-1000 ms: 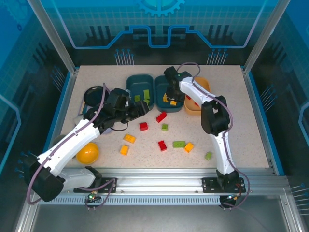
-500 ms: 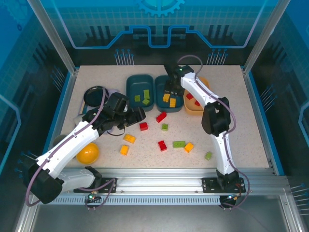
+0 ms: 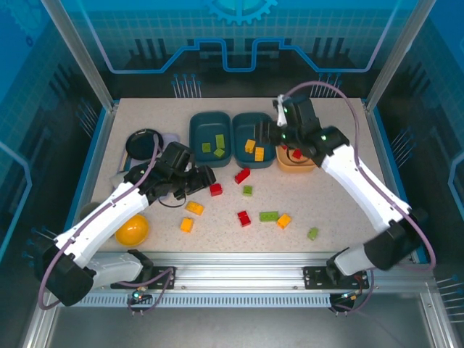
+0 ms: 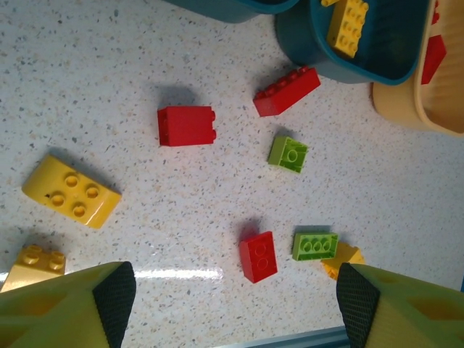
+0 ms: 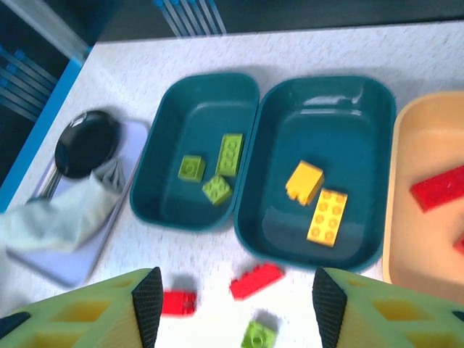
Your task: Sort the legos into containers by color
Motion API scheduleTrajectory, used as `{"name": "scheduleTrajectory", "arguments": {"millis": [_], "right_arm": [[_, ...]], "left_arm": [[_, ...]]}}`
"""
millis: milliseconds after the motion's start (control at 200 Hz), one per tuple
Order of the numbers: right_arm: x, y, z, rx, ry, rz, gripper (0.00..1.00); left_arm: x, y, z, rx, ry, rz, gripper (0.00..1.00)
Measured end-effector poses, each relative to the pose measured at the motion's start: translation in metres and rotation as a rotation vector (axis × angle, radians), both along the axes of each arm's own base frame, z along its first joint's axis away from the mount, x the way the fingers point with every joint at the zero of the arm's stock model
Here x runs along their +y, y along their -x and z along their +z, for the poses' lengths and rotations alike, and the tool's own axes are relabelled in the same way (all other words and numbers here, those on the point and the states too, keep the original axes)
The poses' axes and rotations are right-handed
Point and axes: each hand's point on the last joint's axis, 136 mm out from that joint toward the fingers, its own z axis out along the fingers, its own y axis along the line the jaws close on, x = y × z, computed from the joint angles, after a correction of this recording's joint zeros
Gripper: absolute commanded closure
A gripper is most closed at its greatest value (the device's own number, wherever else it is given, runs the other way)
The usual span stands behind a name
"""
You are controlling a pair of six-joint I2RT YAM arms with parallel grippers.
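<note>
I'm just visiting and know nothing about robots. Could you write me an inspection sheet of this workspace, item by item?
Surface: speckled beige table with nine loose legos scattered on it.
Job's things: left teal tray holds three green legos; middle teal tray holds two yellow legos; orange tray holds red legos.
Clutter: yellow bowl at near left; black dish and pale cloth overlapping a lavender tray.
Grippers: left gripper open and empty above the loose legos; right gripper open and empty above the trays.
Cables: a cable loops along each arm.
Surroundings: metal frame, blue panels.
</note>
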Motion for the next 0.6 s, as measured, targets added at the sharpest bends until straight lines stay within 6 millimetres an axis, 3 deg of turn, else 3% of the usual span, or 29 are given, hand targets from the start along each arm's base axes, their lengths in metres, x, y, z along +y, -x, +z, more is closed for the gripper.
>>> {"name": "scheduleTrajectory", "arguments": {"millis": [200, 315, 430, 600], "right_arm": [[-0.012, 0.067, -0.055, 0.086, 0.012, 0.095, 0.39], [-0.016, 0.101, -0.069, 0.106, -0.001, 0.145, 0.39], [-0.016, 0.119, -0.070, 0.099, -0.024, 0.182, 0.38], [-0.012, 0.130, -0.083, 0.139, -0.040, 0.227, 0.38]], "left_arm": [[-0.006, 0.004, -0.019, 0.070, -0.019, 0.006, 0.25], [-0.009, 0.007, -0.028, 0.108, -0.029, 0.016, 0.26], [-0.004, 0.013, -0.035, 0.154, -0.050, 0.056, 0.27], [0.015, 0.026, -0.052, 0.241, -0.100, 0.166, 0.28]]}}
